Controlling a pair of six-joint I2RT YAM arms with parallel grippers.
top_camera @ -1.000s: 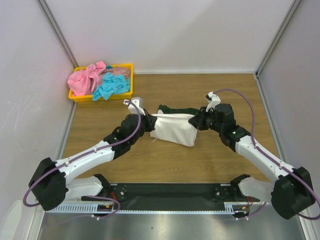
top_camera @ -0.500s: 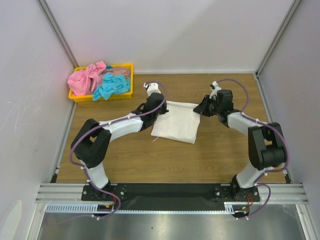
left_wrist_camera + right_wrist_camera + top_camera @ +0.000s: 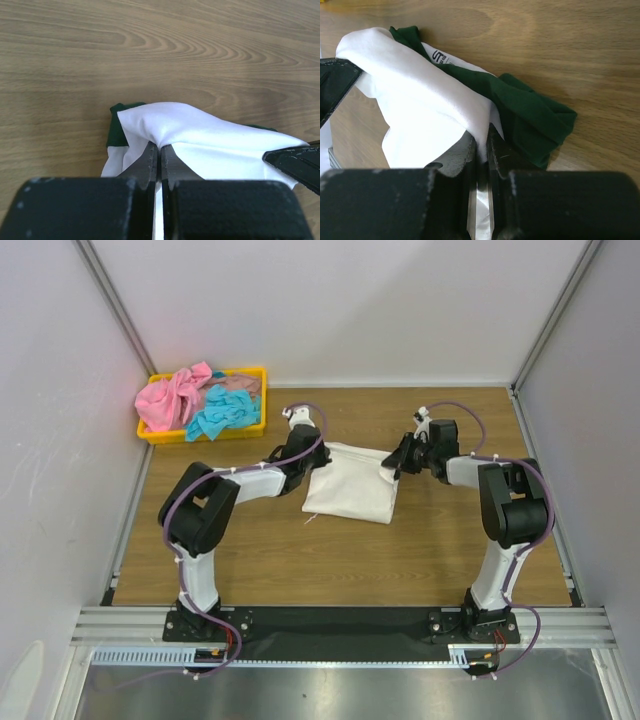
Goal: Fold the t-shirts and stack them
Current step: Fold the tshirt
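The white, green-sleeved t-shirt lying on the table is pinched at its far corners by the left gripper and the right gripper, so both corners should be lowered level and taut before release.

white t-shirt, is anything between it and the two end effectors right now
Nothing visible does. The left end effector and the right end effector are each shut on the white t-shirt at its far edge, with the cloth pinched directly between their fingers.

Wood-grain table, plain white walls, metal corner posts.
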